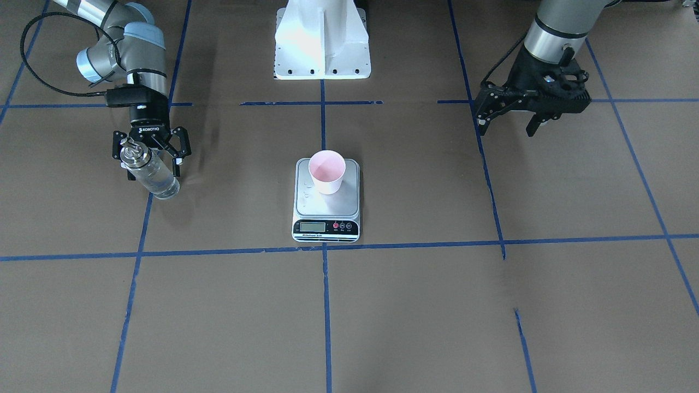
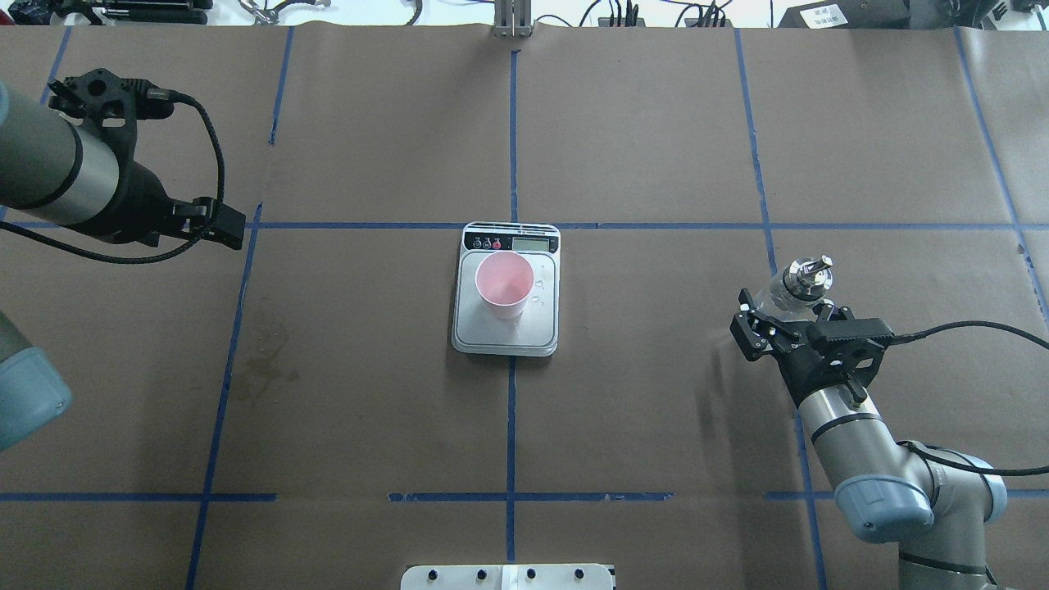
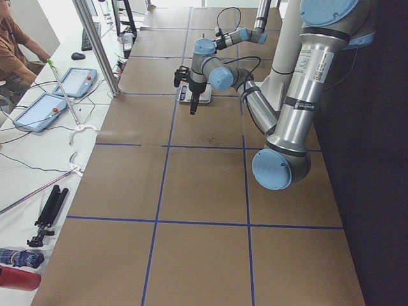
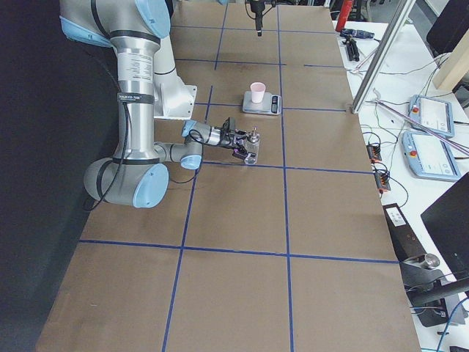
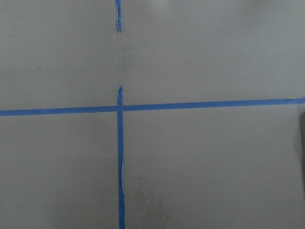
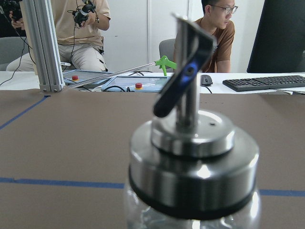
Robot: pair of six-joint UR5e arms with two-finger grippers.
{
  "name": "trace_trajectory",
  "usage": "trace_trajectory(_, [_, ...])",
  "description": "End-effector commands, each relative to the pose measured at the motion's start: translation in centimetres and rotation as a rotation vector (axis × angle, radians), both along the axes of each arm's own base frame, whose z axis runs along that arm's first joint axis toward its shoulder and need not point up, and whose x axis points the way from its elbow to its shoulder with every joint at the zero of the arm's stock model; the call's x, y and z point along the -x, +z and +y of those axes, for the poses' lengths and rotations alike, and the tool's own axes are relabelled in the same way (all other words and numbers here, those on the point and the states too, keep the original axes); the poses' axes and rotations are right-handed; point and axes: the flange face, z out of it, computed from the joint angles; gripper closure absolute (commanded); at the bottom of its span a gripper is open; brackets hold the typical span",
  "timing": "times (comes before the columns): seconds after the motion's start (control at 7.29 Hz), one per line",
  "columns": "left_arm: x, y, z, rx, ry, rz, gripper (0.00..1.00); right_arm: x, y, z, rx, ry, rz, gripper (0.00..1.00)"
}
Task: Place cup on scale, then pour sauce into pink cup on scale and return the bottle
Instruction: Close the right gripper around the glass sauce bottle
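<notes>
Filling the lower part of the right wrist view, the bottle (image 6: 193, 162) shows its shiny metal collar and angled spout close up, with clear glass below.

Brown paper covers the table (image 1: 415, 305), which blue tape lines (image 1: 327, 305) divide into large squares.

At the upper left of the front-facing view, the right arm reaches down to the table. The right gripper (image 1: 154, 174) has its fingers spread on either side of the bottle, which stands on the paper between them. I see no clear squeeze on the glass.

At the upper right of that view the left gripper (image 1: 507, 124) hangs above bare paper with its fingers apart and nothing between them. Its wrist camera sees only paper and crossing tape.

In the middle of the frame, just above a tape crossing, the scale (image 1: 349, 210) lies flat, well apart from both grippers. Its display (image 1: 312, 226) is on the edge nearest the bottom of the picture.

Upright on the steel platform stands the cup (image 1: 326, 173), toward the platform's upper edge, its pink inside showing. Whether it holds liquid cannot be told.

A few small droplets (image 1: 308, 191) sit on the platform just left of the cup.
</notes>
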Motion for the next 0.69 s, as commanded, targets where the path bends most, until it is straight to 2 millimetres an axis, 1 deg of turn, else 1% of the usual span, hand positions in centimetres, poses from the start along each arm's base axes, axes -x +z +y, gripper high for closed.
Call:
trace_trajectory(0.0, [0.0, -0.5, 0.1, 0.004, -0.011, 0.01, 0.0, 0.0, -0.1, -0.2, 0.001, 0.001, -0.003, 0.46])
trace_trajectory(0.14, [0.1, -0.7, 0.2, 0.001, -0.011, 0.013, 0.0, -0.2, -0.1, -0.3, 0.004, -0.003, -0.008, 0.96])
trace_trajectory(0.27, [0.3, -1.0, 0.3, -0.003, -0.011, 0.018, 0.0, -0.6, -0.6, -0.7, 0.003, 0.002, -0.022, 1.0])
trace_trajectory(0.41, [0.5, -1.1, 0.3, -0.003, -0.014, 0.019, 0.0, -1.5, -2.3, -1.5, 0.003, -0.005, -0.045, 1.0])
trace_trajectory(0.55, [0.7, -1.1, 0.3, -0.006, -0.017, 0.021, 0.0, -3.1, -4.2, -2.3, -0.021, -0.024, -0.012, 1.0])
